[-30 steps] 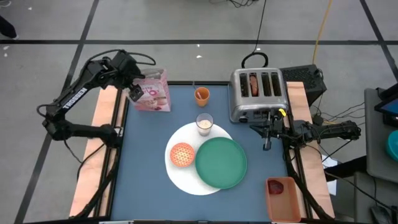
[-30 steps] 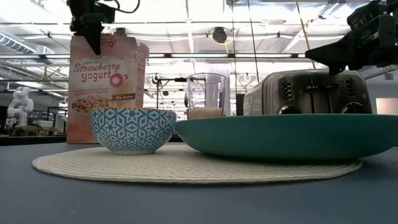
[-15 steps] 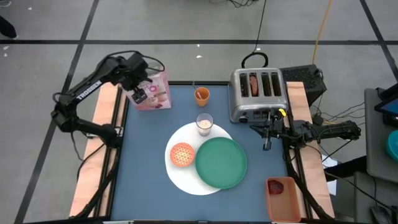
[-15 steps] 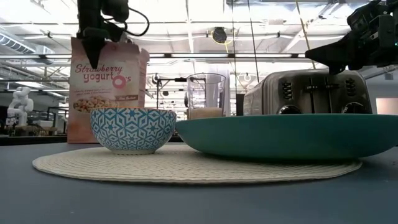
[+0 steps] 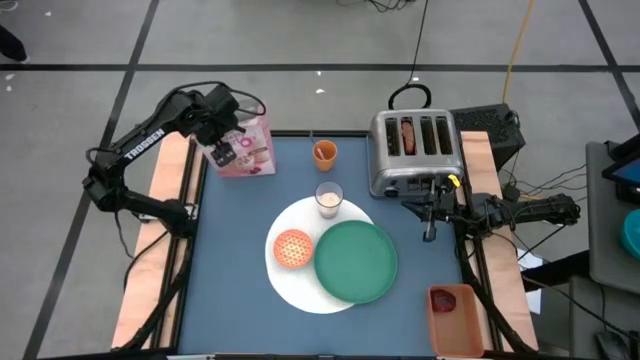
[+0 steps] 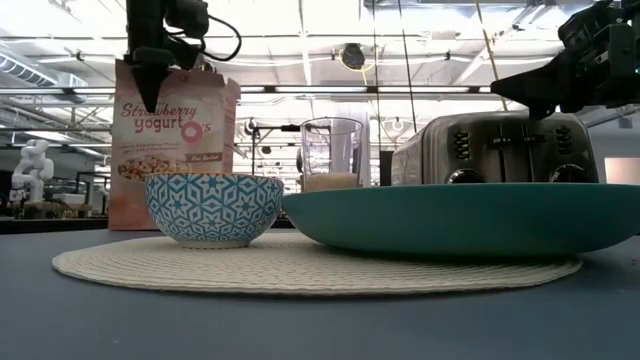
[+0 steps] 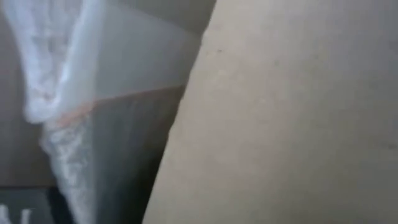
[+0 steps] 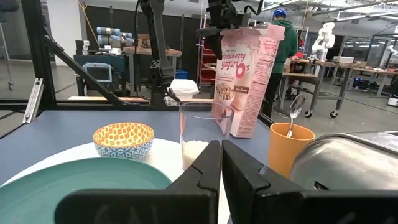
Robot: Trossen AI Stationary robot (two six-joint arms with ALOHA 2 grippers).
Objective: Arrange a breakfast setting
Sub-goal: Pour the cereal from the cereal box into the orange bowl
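At the table's far left corner the left gripper [image 5: 224, 150] is closing at the top of the pink cereal box [image 5: 250, 147] (tilted slightly). The small cereal bowl [image 5: 293, 249] sits on the large white round placemat [image 5: 290, 285], beside the green round plate [image 5: 356, 261]. The right gripper [image 5: 429, 232] waits clenched near the toaster [image 5: 414, 150].

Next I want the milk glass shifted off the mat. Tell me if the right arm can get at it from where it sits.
Probably yes. The right gripper, shut, waits beside the toaster; the milk glass stands across bare table, with the green plate nearer the front and the orange cup behind it.
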